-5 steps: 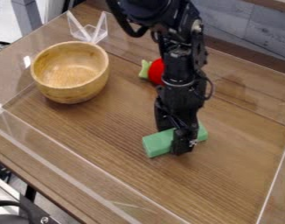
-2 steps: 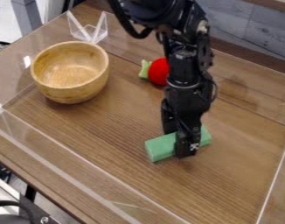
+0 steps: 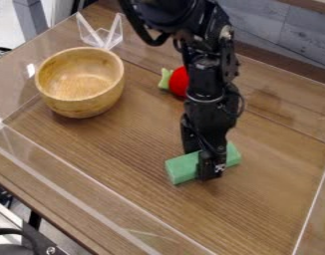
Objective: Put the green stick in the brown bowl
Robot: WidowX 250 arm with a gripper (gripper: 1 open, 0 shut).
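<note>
- The gripper (image 3: 209, 159) points straight down at the lower centre of the frame, its jaws spread wide apart and straddling the green stick (image 3: 186, 167); nothing is clamped yet, and whether the fingertips touch the block cannot be told.
- The green stick lies flat on the wooden table (image 3: 112, 159), lower centre, with its middle part hidden behind the fingers and both ends showing.
- It looks like a stiff, light block with plain matte faces, so it should neither bend nor crush; the flat sides probably give a sure hold without much slip.
- The best place to grip seems to be across its narrow width near the middle, where the jaws stand now, so it hangs level when lifted.
- A red round toy (image 3: 178, 79) with a green leaf sits behind the arm, well apart from the stick.
- The brown bowl (image 3: 80, 80) stands at the upper left, upright and empty, well apart from the stick.
</note>
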